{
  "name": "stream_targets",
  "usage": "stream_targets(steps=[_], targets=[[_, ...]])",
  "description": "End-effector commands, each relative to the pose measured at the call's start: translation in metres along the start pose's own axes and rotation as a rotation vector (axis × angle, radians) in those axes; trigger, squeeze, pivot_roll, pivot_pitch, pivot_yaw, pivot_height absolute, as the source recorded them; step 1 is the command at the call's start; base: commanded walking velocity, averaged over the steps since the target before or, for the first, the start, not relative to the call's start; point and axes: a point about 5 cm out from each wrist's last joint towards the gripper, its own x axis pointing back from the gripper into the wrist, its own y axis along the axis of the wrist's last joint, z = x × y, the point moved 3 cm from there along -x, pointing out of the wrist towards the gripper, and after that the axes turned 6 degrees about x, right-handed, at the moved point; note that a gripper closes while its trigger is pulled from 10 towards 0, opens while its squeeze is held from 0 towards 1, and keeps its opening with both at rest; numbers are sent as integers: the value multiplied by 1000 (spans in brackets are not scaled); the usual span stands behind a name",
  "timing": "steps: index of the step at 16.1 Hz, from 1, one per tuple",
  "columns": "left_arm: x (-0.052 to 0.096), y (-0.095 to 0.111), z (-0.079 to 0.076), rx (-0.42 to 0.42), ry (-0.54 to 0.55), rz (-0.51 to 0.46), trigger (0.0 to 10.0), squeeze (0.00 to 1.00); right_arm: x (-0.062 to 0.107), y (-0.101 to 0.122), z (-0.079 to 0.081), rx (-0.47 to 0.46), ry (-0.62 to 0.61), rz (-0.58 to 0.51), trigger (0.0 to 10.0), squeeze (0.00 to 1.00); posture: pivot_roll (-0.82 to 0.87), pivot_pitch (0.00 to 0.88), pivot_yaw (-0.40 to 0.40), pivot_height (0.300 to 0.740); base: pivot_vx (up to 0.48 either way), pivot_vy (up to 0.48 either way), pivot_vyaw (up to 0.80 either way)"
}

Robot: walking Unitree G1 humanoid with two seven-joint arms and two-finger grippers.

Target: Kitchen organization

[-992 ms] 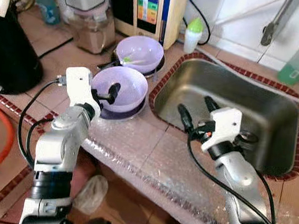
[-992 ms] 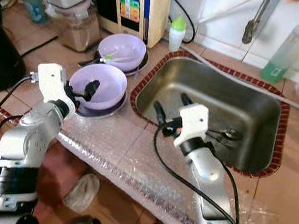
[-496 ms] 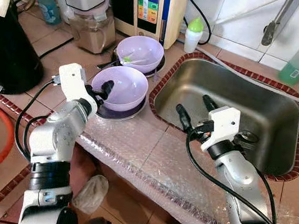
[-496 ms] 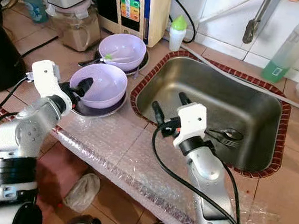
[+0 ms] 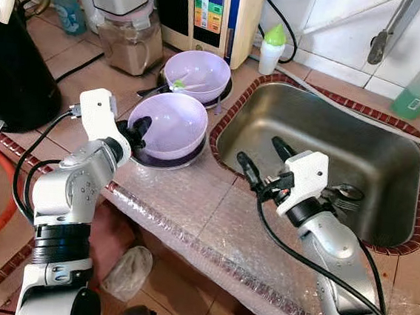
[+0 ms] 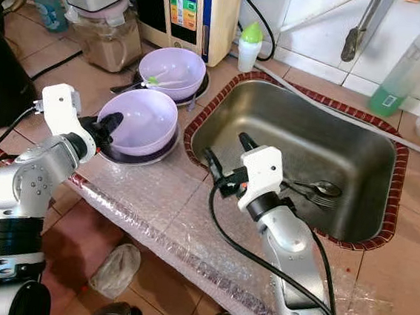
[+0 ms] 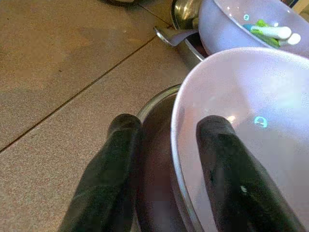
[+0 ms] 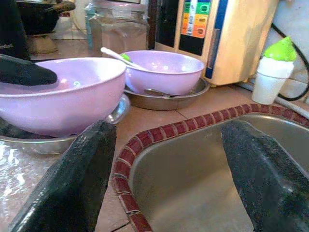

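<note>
Left gripper (image 5: 134,129) is at the near lilac bowl (image 5: 170,126), fingers straddling its rim w/ a narrow gap: one finger (image 7: 227,174) inside the bowl, the other outside next to the steel plate (image 7: 153,159) the bowl sits in. Looks like the inner finger touches the bowl wall, can't tell if it's actually squeezing tho.

Second lilac bowl (image 5: 197,74) sits just behind the first one on the tabletop (image 5: 191,200), also in a metal dish, w/ a white and green utensil (image 8: 116,54) lying in it. The bowls are near each other, can't tell if they touch.

Right gripper (image 5: 258,156) hangs over the near left corner of the steel sink (image 5: 323,139), fingers spread wide, holding nothing. A fork and spoon (image 6: 317,190) lie at the bottom of the sink, behind the right wrist.

Other stuff: small white bottle w/ green cap (image 5: 271,48) by the sink's far left corner, a wooden-sided appliance w/ a colored panel (image 5: 208,8) behind the bowls, a blender jar (image 5: 129,42) to its left, and a green soap bottle (image 6: 403,72) at the far right. Front of the tabletop is covered in bubble wrap (image 5: 210,232).
</note>
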Motion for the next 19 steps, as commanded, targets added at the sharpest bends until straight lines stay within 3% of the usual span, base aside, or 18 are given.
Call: stream_targets(steps=[1, 3, 10, 12, 16, 19], targets=[[2, -7, 4, -28, -2, 38, 0, 0, 0, 1, 3, 12, 25, 0, 10000, 0, -50, 86, 57, 740, 0, 0, 0], [4, -6, 9, -94, 21, 29, 0, 0, -1, 0, 2, 9, 26, 3, 10000, 0, -51, 84, 56, 740, 0, 0, 0], [4, 0, 7, -135, 22, -47, 0, 0, -1, 2, 4, -59, 66, 1, 10000, 0, -60, 70, 46, 740, 0, 0, 0], [7, 10, 2, -210, 13, -142, 0, 0, -2, 4, 6, -112, 93, -3, 10000, 0, -59, 61, 40, 740, 0, 0, 0], [12, 15, -11, -257, -40, -238, 0, 0, -1, 5, 16, -175, 213, 8, 10000, 0, -62, 50, 27, 740, 0, 0, 0], [19, 25, -30, -358, -144, -364, 0, 0, -8, 11, 2, -271, 141, -21, 10000, 0, -66, 49, 21, 740, 0, 0, 0]])
